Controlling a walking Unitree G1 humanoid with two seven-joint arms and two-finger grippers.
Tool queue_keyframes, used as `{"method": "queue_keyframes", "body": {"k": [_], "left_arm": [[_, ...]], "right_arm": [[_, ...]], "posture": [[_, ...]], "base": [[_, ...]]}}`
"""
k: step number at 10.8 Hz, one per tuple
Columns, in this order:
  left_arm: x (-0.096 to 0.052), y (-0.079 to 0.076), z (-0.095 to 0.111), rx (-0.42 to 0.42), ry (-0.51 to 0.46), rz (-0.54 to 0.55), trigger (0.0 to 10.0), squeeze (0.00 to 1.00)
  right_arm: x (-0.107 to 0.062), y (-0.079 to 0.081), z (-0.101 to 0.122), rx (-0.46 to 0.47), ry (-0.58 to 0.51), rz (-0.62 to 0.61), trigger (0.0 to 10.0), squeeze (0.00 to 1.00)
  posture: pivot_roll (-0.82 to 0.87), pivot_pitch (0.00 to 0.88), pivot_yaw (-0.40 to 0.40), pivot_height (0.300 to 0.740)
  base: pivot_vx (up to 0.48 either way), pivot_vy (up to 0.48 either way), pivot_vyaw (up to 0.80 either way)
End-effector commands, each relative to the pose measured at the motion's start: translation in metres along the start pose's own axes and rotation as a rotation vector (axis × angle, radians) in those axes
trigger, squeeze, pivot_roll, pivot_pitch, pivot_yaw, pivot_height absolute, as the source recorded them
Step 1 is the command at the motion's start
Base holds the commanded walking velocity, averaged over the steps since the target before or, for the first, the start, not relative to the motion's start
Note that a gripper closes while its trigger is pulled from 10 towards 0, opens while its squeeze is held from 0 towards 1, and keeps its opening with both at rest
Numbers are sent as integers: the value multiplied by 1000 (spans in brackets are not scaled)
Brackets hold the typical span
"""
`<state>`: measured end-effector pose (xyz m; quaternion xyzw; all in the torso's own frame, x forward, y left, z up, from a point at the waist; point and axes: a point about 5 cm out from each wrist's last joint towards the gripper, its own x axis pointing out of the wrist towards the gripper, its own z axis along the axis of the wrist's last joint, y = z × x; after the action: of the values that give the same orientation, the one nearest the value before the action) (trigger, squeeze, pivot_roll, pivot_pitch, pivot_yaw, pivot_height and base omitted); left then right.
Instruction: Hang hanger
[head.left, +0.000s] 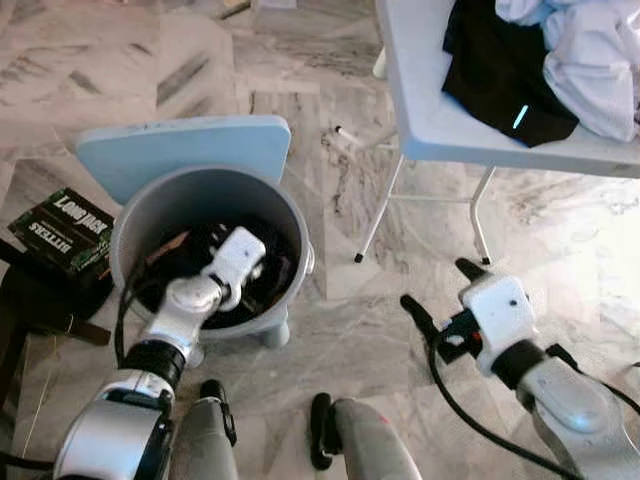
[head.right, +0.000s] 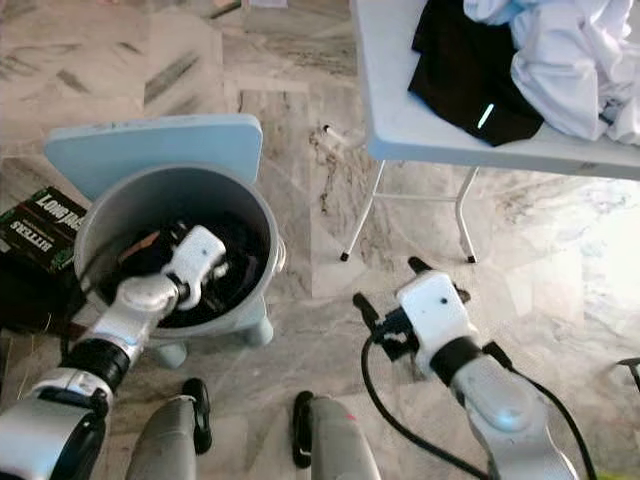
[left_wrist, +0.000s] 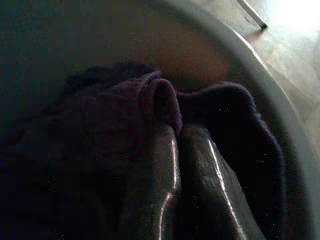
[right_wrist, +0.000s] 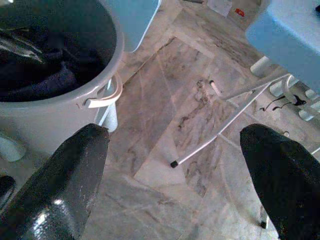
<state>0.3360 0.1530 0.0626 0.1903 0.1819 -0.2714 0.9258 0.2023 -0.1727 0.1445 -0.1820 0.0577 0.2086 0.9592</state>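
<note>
We saw no hanger clearly; dark clothes lay in the grey bucket (head.left: 140, 215), directly under our left end effector (left_wrist: 187, 150), clenched among them. The right end effector (head.left: 438, 285) hovered released over the floor.

Clothes (head.left: 560, 60) on folding table (head.left: 420, 110)

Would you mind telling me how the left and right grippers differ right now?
The left gripper reaches down inside the grey bucket, while the right gripper hangs above bare marble floor beside the bucket. The left gripper's fingers are closed together on dark cloth; the right gripper's are spread wide and hold nothing. Both have two black fingers on a silver arm.
</note>
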Motion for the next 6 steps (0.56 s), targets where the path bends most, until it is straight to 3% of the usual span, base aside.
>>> {"method": "queue_keyframes", "body": {"k": [1,4,6], "left_arm": [[-3,2,-1,-11,-9,27,0,0],[-22,42,39,-10,-230,267,0,0],[-35,49,57,-1,-294,266,0,0]], "right_arm": [[1,2,-4,-1,12,7,10000,0],[16,8,-4,16,-27,7,10000,0],[30,13,-3,19,-59,14,10000,0]], "posture": [[-242,234,-139,740],[-184,209,-118,740],[-138,191,-101,740]], "base": [[0,0,0],[0,0,0],[0,0,0]]}}
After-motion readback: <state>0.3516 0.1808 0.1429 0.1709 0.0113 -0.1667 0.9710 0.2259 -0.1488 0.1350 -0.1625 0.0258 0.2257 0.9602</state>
